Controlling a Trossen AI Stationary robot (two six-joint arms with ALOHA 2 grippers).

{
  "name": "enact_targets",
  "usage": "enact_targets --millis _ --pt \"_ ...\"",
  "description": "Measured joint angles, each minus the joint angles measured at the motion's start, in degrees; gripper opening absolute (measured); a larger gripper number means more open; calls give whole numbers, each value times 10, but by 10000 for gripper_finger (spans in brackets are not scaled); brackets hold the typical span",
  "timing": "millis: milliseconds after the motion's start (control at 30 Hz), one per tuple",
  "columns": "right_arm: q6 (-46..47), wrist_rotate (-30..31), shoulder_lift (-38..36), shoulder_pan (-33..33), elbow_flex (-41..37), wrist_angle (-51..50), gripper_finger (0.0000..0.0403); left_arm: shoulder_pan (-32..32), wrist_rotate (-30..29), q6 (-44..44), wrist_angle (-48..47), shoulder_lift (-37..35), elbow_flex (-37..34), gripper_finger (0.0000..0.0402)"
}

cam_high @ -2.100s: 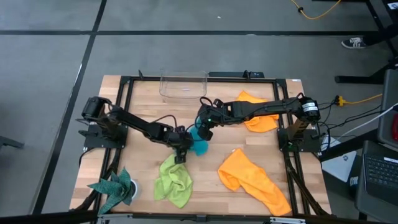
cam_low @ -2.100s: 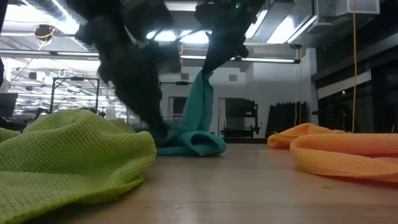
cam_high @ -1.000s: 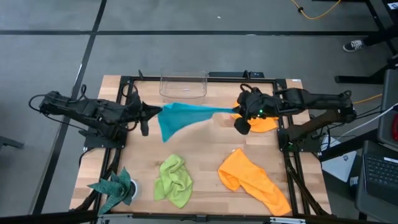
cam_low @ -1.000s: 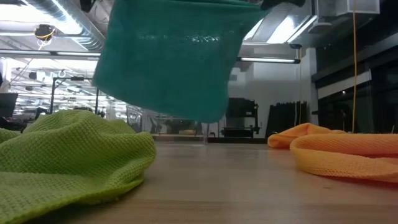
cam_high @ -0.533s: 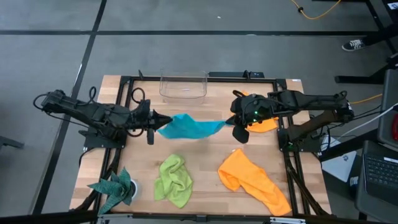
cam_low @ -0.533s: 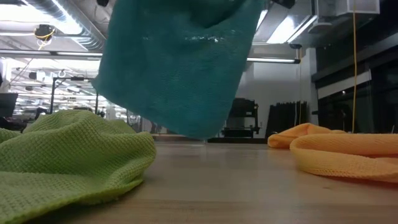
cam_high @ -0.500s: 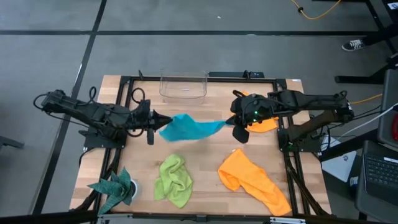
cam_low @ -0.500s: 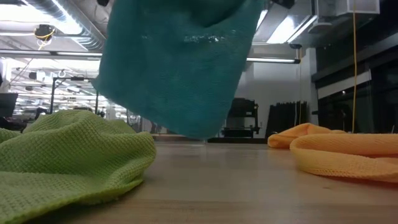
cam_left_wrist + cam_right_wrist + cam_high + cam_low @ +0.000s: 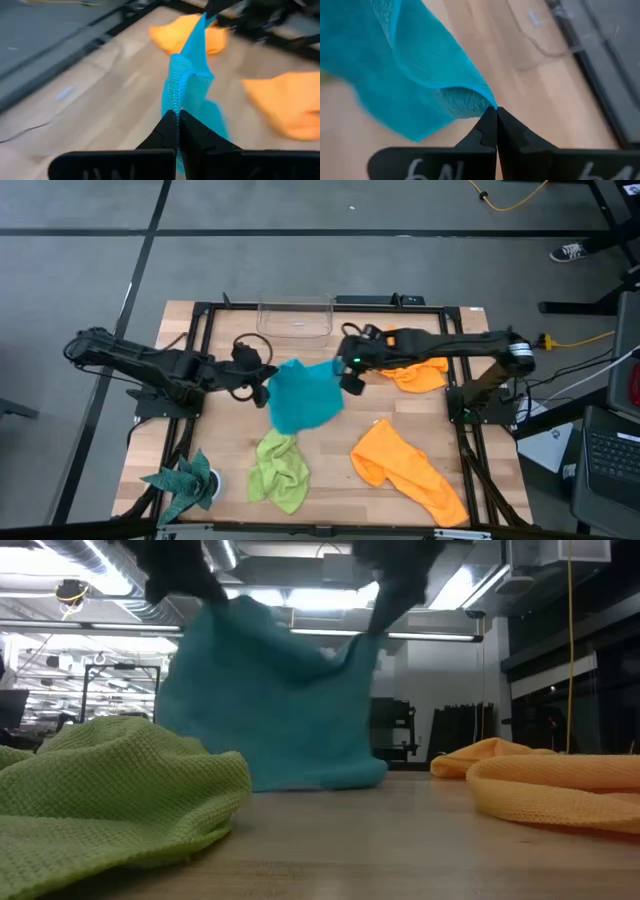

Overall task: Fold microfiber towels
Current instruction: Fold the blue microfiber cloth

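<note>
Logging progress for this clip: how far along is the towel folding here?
Nothing looks folded yet. In hand: the blue towel, pinched at one corner by the left end effector and at another by the right end effector, both shut, its lower edge reaching the table. Left: the green towel and both orange towels lie crumpled.

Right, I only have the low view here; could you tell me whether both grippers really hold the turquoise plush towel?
Observer: Yes. The left wrist view shows the left gripper shut on the turquoise plush towel's edge.
Operator: And the right one?
Observer: Its wrist view shows the right gripper shut on a corner of the towel.
Operator: Is anything behind the towel?
Observer: From above, a clear plastic bin stands at the table's far edge.
</note>
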Motion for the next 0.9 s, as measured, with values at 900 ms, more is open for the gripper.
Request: enact_targets --millis 900 --pt "6 -135 67 47 0 61 2 -29 94 58 -113 33 -48 0"
